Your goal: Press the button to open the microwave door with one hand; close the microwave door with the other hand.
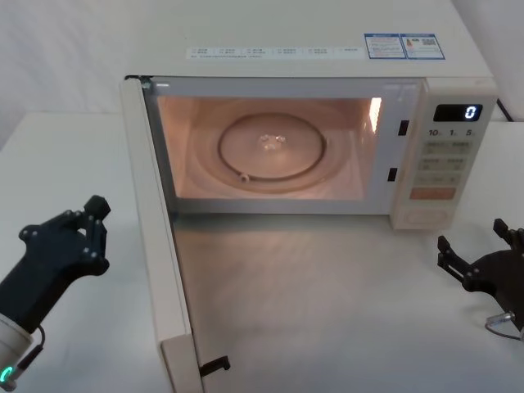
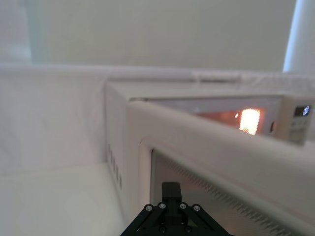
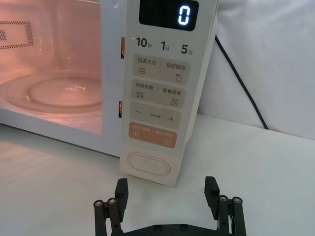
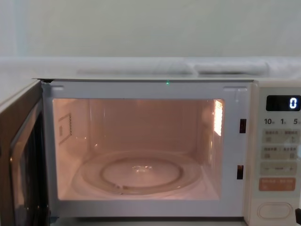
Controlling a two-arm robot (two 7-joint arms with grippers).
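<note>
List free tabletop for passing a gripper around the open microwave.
Free: the table between microwave door and right gripper, before the lit cavity. Tighter left of the door, where the left gripper sits close.

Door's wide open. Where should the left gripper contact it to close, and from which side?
Go for the microwave door near its free end, on its outer face, coming from the robot's left. It stands about square to the oven, hinged at the cavity's left edge, so that end gives most leverage. A flat push fits; left gripper sits beside that face.
</note>
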